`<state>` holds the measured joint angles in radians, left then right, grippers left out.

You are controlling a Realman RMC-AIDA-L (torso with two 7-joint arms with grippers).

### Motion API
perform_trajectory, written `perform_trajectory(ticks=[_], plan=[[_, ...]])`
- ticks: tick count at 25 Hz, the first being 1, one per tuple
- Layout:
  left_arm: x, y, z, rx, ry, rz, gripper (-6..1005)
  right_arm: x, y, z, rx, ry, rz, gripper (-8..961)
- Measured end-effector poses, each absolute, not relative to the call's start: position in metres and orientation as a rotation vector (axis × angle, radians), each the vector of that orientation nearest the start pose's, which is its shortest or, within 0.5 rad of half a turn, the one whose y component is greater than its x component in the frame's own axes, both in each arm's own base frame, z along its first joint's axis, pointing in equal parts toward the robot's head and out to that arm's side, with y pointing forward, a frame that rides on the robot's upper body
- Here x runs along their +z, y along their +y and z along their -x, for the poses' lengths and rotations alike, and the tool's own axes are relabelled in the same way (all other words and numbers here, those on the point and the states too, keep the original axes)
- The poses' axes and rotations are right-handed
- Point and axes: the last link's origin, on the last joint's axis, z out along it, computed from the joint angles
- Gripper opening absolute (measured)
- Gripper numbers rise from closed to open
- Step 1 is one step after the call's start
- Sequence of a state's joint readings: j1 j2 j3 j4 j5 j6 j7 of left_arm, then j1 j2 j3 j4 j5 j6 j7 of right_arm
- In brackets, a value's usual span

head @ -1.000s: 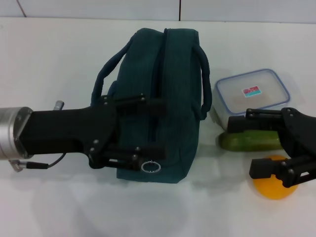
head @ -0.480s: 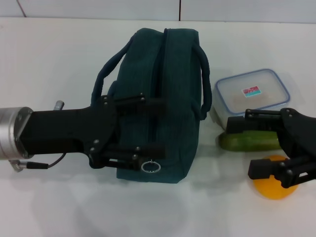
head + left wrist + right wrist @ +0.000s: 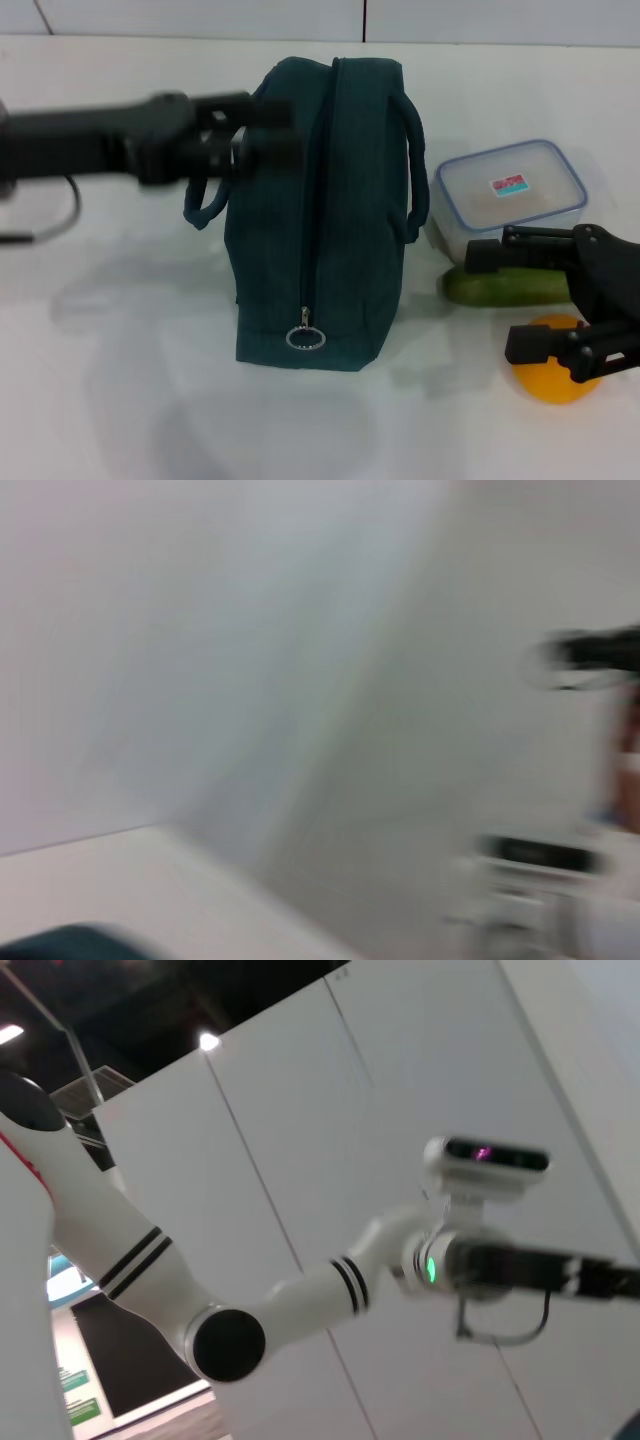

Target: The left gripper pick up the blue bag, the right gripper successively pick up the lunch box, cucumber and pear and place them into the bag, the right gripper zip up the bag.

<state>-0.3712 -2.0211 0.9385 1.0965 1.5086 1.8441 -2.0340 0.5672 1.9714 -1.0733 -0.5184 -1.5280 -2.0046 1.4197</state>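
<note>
The blue bag (image 3: pixel 320 200) stands upright mid-table, its top zipper open and the ring pull (image 3: pixel 305 338) hanging at the near end. My left gripper (image 3: pixel 272 128) hovers, blurred by motion, at the bag's upper left side above the left handle (image 3: pixel 200 195); its fingers are apart and hold nothing. To the right lie the lunch box (image 3: pixel 512 190), the cucumber (image 3: pixel 500 288) in front of it, and the pear (image 3: pixel 555 385) nearest me. My right gripper (image 3: pixel 510 300) is open over the cucumber and pear, its lower finger covering part of the pear.
The white table (image 3: pixel 120 400) ends at a white wall (image 3: pixel 200 15) behind the bag. The left wrist view shows mostly blurred wall and a sliver of teal fabric (image 3: pixel 60 945). In the right wrist view the left arm (image 3: pixel 300 1295) shows against wall panels.
My left arm has swung quickly from the bag's near left side up and back to the left handle. The right gripper has barely shifted. Bag and food have not moved.
</note>
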Motion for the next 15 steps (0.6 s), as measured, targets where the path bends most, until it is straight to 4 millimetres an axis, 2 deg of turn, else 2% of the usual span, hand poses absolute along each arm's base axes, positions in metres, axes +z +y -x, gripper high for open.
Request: perform_trajectory(ticks=[3, 6, 11, 15], plan=[[0.098, 0.323, 0.185, -0.932, -1.123, 2.684, 878, 0.021, 0.282, -0.207, 1.326, 0.469, 3.087, 865], [0.100, 0.335, 0.181, -0.796, -1.252, 2.656, 875, 0.023, 0.279, -0.213, 1.319, 0.484, 3.072, 865], [0.098, 0.355, 0.185, -0.532, -1.391, 2.573, 875, 0.024, 0.275, -0.219, 1.313, 0.483, 3.055, 864], [0.091, 0.358, 0.186, -0.439, -1.438, 2.558, 875, 0.023, 0.272, -0.224, 1.308, 0.494, 3.036, 864]])
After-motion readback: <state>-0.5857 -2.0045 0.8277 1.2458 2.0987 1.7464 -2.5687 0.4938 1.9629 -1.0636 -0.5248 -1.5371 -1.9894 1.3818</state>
